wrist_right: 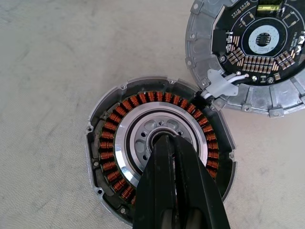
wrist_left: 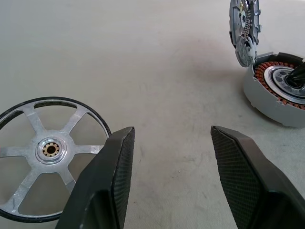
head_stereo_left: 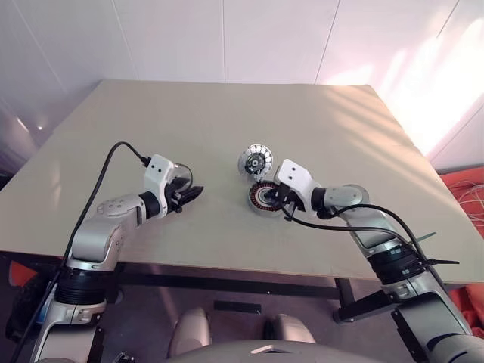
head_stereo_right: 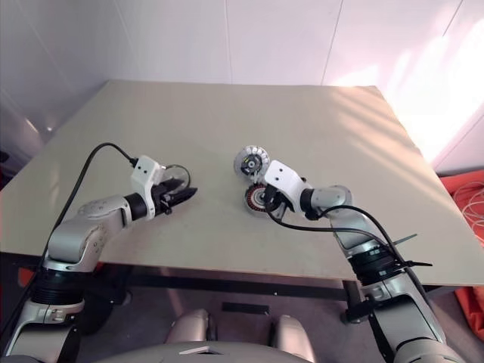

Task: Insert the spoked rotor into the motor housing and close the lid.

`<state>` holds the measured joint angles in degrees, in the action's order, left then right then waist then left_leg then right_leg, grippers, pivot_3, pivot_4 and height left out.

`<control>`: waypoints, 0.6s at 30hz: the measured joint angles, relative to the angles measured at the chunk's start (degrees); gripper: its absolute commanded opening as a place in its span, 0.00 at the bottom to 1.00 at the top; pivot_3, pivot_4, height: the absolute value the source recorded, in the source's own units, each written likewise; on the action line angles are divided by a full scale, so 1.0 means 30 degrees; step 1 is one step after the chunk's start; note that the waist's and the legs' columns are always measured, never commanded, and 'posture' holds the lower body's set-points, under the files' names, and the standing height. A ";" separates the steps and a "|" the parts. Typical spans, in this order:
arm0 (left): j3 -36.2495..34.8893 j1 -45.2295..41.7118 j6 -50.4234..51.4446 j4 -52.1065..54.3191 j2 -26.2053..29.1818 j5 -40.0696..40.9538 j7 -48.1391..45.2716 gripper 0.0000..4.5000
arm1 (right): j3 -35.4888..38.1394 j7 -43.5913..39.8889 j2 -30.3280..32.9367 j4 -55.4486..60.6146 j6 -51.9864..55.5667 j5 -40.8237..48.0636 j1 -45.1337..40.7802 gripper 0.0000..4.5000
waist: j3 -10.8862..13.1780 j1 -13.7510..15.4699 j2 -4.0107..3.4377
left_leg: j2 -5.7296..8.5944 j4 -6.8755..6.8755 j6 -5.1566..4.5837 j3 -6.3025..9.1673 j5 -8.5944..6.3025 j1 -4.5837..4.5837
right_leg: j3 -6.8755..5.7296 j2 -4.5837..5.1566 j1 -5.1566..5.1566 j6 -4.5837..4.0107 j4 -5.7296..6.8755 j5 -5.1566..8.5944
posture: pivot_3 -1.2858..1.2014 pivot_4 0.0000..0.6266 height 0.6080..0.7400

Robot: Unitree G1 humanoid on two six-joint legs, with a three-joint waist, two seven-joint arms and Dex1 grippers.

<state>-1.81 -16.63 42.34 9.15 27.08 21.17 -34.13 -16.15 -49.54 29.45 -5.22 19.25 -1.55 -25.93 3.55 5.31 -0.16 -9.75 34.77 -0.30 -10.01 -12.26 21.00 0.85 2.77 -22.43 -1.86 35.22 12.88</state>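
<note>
Near the frame's centre, the closed right hand [wrist_right: 172, 143] presses into the housing [wrist_right: 102, 157] hub (left hand [wrist_left: 171, 157] open, empty), and could skid it across the bench [head_stereo_left: 227, 113].

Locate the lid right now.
The lid stands propped at the rim of the motor housing near the table's middle.

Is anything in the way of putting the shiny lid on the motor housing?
Yes. The shut right gripper pokes into the motor housing's middle, and the lid stands propped at its rim. The spoked rotor lies apart.
</note>
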 measured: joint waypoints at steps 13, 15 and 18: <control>0.0000 -0.0003 -0.0015 -0.0003 0.0048 -0.0004 -0.0021 0.60 | 0.0006 0.0084 -0.0334 -0.0318 -0.0355 0.0034 -0.0003 0.03 | -0.0003 0.0000 0.0005 | 0.0000 0.0000 0.0009 0.0001 0.0006 -0.0006 | 0.0000 0.0000 0.0003 0.0000 0.0005 0.0000 | 0.52 0.00 1.00; 0.0000 -0.0003 -0.0025 -0.0007 0.0049 -0.0004 -0.0032 0.60 | 0.0014 0.0055 -0.0319 -0.0279 -0.0330 0.0089 -0.0023 0.03 | -0.0002 0.0001 0.0005 | -0.0001 0.0000 0.0009 0.0001 0.0006 -0.0004 | 0.0000 0.0000 0.0001 0.0000 0.0005 0.0000 | 0.52 0.00 1.00; 0.0000 -0.0003 -0.0037 -0.0017 0.0049 -0.0001 -0.0047 0.60 | 0.0120 0.0019 -0.0314 -0.0066 -0.0195 0.0184 -0.0314 0.03 | -0.0002 -0.0001 0.0005 | -0.0001 0.0000 0.0009 0.0001 0.0006 -0.0002 | -0.0001 0.0000 -0.0002 0.0000 0.0005 0.0000 | 0.52 0.00 1.00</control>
<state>-1.81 -16.64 42.23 9.10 27.23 21.17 -34.27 -15.79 -49.49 28.51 -5.41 18.66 -1.00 -26.87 3.55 5.30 -0.15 -9.75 34.77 -0.28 -10.01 -12.24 20.99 0.85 2.77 -22.44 -1.86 35.24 12.88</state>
